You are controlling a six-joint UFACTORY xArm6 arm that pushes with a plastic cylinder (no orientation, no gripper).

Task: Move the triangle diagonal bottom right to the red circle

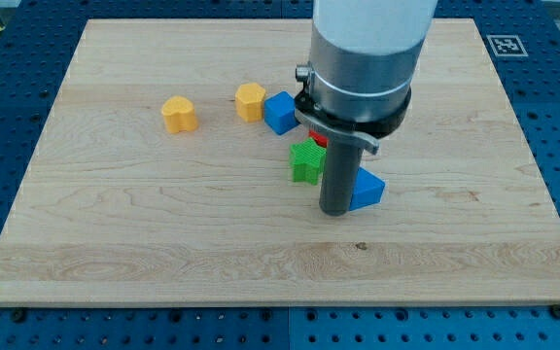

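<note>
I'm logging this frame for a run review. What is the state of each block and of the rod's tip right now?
blue triangle: flat on the board, touching my tip's right side.
red block: mostly hidden behind the arm, shape unclear.
green block: lying free, left of the rod.
blue cube: lying free.
yellow block: beside the blue cube.
yellow heart-like block: alone, leftmost.
my tip: down on the wooden board.

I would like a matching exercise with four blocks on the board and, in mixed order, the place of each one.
Blocks:
1. yellow heart block
2. blue cube
3. green block
4. blue triangle

Places:
A. touching my tip on the view's right
B. farthest to the view's left
C. just left of the rod
D. beside the yellow hexagon block

Pairs: 1-B, 2-D, 3-C, 4-A
</note>
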